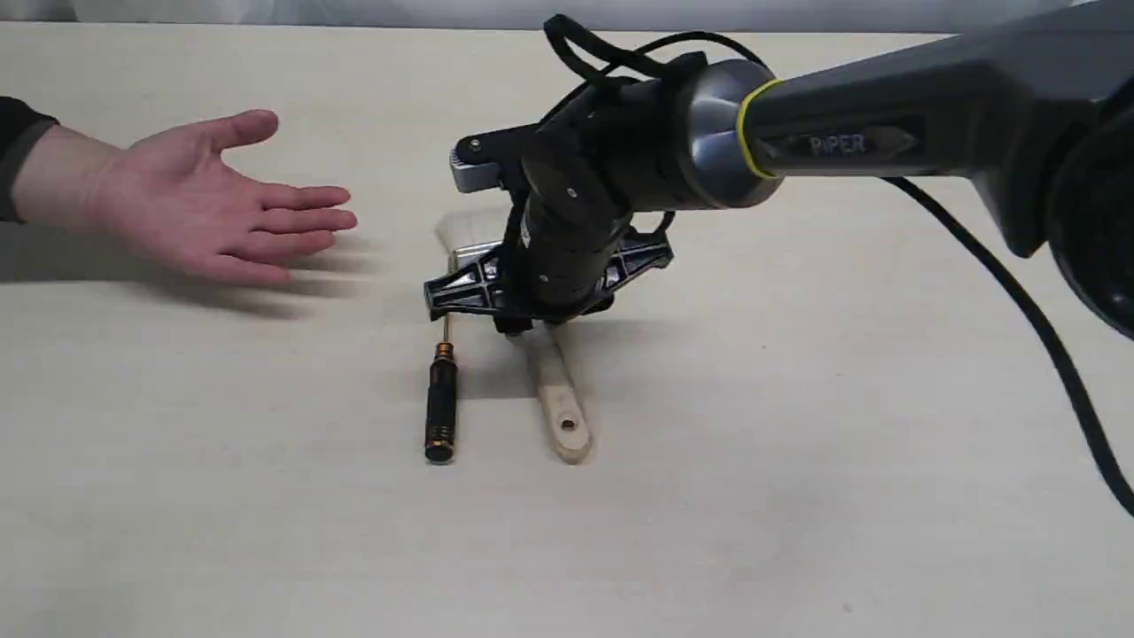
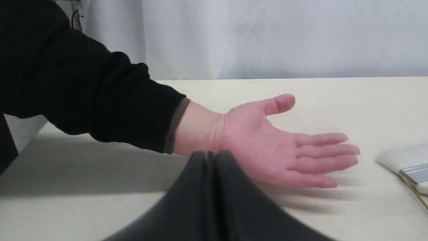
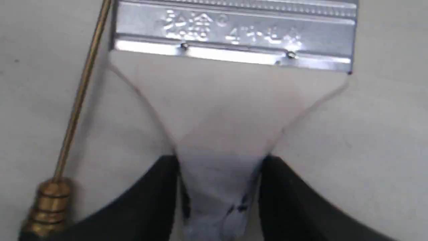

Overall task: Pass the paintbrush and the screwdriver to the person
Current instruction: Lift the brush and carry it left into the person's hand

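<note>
Right wrist view, right gripper clasps paintbrush handle, screwdriver just beside.

"PIPER" in pale letters on the side of the grey link of the right arm, exterior view, readable. Paintbrush, right wrist view: stamped marks across the silver ferrule, approx. two groups, prob. non-Latin chars. They are too blurred and glare-hit to read, so no brand or no. can be made out.
</note>
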Motion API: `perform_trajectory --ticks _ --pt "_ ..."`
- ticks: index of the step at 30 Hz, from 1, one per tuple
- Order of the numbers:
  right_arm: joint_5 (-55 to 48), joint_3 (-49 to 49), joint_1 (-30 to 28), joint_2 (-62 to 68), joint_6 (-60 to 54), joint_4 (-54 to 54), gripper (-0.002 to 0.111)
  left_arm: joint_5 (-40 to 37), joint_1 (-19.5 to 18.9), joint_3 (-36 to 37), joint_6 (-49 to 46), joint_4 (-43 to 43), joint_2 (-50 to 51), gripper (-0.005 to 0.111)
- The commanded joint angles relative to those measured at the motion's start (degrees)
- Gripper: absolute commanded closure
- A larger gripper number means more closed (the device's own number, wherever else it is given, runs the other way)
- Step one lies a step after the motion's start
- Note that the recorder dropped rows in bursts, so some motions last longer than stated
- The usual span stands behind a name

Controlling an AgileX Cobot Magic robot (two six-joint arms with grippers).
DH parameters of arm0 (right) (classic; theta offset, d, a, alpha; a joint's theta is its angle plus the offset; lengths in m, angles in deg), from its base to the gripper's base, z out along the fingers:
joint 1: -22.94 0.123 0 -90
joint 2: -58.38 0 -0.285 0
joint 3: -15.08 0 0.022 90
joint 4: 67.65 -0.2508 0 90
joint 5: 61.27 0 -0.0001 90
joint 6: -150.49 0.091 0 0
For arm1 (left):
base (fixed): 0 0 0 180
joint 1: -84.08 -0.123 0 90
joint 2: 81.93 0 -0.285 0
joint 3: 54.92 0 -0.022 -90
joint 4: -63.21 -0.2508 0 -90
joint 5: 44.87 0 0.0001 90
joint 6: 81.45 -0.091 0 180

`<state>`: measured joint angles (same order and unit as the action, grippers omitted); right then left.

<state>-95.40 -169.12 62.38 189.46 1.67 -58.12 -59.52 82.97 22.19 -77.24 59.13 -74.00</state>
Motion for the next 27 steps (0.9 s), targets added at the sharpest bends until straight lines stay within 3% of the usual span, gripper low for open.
perform_trajectory --ticks 1,9,15,20,27 --pt "0.79 0.14 0.05 -5.16 -2.52 -0.13 0.104 0.36 0.47 0.12 0.12 0.01 -0.14 0.107" --pt "1.83 0.14 0.05 -15.9 -5.61 -1.34 0.104 0.23 0.47 0.12 0.12 0.23 -0.14 0.107" --pt "8.4 -0.63 1.15 -18.54 -17.86 -12.18 0.104 0.33 0.47 0.12 0.12 0.21 -0.14 0.107" --pt "15.82 -4.08 5.88 -15.88 -31.17 -20.5 0.104 0.33 0.47 0.12 0.12 0.21 -0.14 0.107" --pt "15.8 -13.8 9.04 -4.91 -31.92 -20.82 0.104 0.33 0.47 0.12 0.12 0.21 -0.14 0.107"
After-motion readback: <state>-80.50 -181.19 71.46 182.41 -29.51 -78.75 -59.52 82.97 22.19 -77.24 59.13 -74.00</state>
